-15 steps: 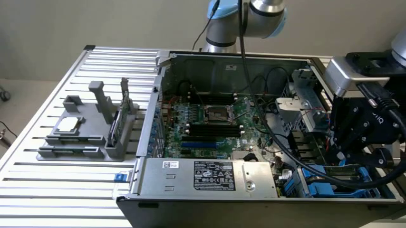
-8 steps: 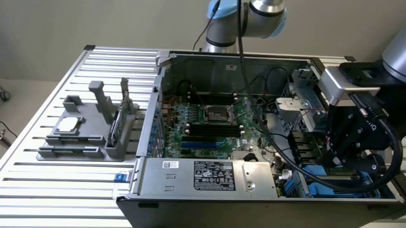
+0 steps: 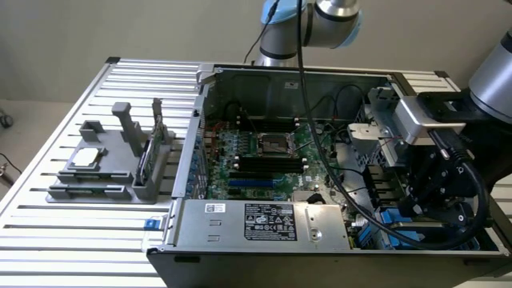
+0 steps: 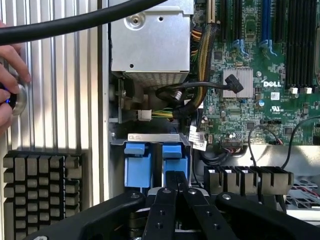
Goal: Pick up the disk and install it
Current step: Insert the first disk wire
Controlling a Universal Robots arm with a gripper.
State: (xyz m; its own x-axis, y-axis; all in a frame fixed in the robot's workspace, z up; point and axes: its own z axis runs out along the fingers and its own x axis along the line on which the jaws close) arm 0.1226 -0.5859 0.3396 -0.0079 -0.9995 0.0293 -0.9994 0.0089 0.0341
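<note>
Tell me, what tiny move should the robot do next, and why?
Probably a gentle push straight into the bay. The shut gripper sits right at the blue-framed disk, which already stands in its slot beside another blue carrier. Whether it is fully seated can't be told, so go slowly.

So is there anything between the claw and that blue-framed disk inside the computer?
Nothing visible. The shut claw sits right at the disk, at its blue frame, beside a second blue carrier in the bay. The black cables lie farther into the case, not between them.
</note>
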